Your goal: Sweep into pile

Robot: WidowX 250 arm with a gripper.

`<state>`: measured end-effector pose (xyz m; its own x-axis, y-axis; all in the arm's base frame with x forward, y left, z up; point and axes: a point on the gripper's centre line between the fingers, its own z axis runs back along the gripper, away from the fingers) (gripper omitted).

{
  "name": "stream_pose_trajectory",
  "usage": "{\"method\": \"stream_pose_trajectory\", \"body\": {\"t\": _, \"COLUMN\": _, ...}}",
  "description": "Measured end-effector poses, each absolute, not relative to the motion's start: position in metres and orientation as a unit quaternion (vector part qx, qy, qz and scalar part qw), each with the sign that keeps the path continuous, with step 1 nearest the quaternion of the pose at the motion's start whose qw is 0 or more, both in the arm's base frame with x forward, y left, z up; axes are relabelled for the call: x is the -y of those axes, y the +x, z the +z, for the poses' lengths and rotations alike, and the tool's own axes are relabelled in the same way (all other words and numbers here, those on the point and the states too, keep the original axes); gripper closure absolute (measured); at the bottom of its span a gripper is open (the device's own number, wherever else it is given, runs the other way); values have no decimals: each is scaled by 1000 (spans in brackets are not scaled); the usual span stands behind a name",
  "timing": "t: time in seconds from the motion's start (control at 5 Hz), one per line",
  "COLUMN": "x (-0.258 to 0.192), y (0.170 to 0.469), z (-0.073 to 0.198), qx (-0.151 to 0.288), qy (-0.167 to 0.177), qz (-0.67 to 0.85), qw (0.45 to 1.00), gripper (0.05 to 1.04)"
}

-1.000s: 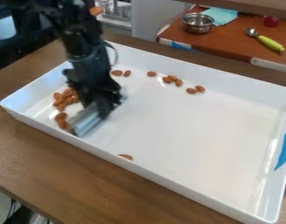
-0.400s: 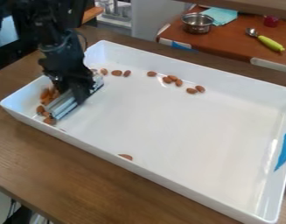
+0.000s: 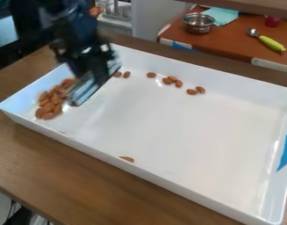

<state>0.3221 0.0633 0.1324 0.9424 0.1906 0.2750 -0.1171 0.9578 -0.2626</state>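
Gripper (image 3: 97, 74): upper left of the frame; grasping the silver sweeper (image 3: 82, 91)
Sweeper: slanted, just right of the heaped almonds (image 3: 50, 105)
Almonds: heaped at the left of the frame; others scattered along the upper wall; one at the lower wall, below centre
Tray (image 3: 186, 132): white; on the brown table (image 3: 69, 176)

The black arm (image 3: 78, 24) slants from the upper left, end effector (image 3: 95, 78) (jointed above) hanging down.
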Motion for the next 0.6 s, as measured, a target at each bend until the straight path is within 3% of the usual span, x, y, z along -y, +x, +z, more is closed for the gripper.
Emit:
{"method": "stream_pose_trajectory", "body": {"t": 0.2, "x": -20, "y": 333, "z": 147, "qx": 146, "qy": -140, "qz": 77, "qw": 976, "gripper": 705}}
{"method": "stream_pose_trajectory", "body": {"t": 0.6, "x": 52, "y": 352, "z": 143, "qx": 163, "qy": -114, "qz": 49, "qw": 979, "gripper": 705}}
